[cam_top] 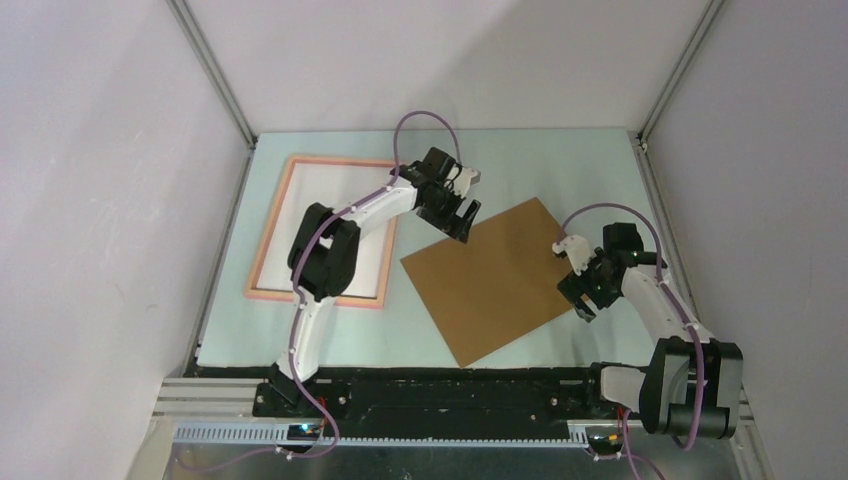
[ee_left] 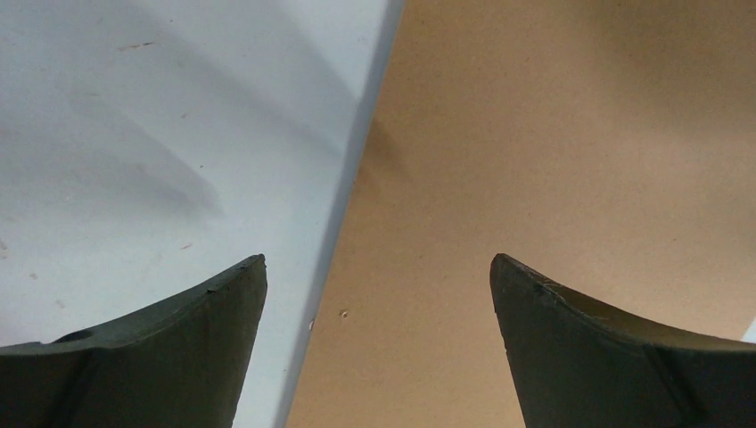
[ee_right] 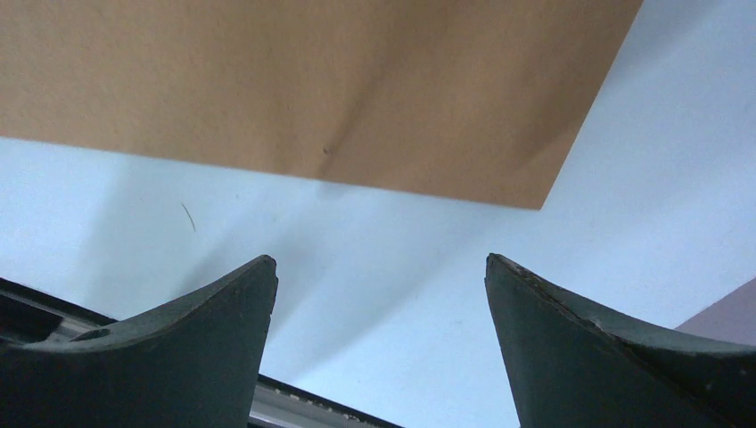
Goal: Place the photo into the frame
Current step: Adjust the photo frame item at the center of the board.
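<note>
The salmon-pink frame lies flat at the left of the table, and its inside looks white. My left arm crosses over its right side. The photo's printed face shows in no view. A plain brown backing board lies tilted in the middle. My left gripper is open and empty over the board's upper-left edge; the left wrist view shows its gripper straddling that edge of the board. My right gripper is open and empty just off the board's right corner, and in the right wrist view the gripper is over bare mat below the board.
The pale blue mat covers the table. Grey walls with metal posts close in the left, back and right. A black rail runs along the near edge by the arm bases.
</note>
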Controlling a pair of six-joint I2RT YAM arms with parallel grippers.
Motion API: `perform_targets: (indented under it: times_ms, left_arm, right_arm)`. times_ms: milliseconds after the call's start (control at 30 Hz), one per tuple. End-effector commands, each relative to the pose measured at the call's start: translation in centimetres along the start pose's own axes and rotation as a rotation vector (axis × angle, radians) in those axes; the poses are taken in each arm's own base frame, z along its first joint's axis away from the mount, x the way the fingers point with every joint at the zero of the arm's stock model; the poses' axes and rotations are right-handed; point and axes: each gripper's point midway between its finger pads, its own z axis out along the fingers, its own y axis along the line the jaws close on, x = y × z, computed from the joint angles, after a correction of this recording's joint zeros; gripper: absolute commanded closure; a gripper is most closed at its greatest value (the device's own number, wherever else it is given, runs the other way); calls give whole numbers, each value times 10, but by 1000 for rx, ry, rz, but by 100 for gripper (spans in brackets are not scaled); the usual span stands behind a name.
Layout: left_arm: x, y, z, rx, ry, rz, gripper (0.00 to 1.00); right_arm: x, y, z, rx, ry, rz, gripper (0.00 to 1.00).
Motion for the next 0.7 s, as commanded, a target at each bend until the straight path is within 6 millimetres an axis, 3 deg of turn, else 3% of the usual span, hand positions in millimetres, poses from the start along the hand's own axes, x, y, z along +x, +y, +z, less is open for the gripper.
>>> perform_targets:
  times_ms: [0,367,500,667]
  left_arm:
    - [-22,-11,-2,65,-49,-55,0]
    - [-1,-16,15,110,10,-102,0]
    - [16,-17,15,127,45,-128,0]
    - [39,-22,11,175,91,-176,2]
  right_arm:
    - [18,-8,1,48,44,-44,9]
    - [14,-35,27,138,73,15,10]
    - [12,-43,38,183,105,22,10]
    - [-4,-56,49,232,104,48,10]
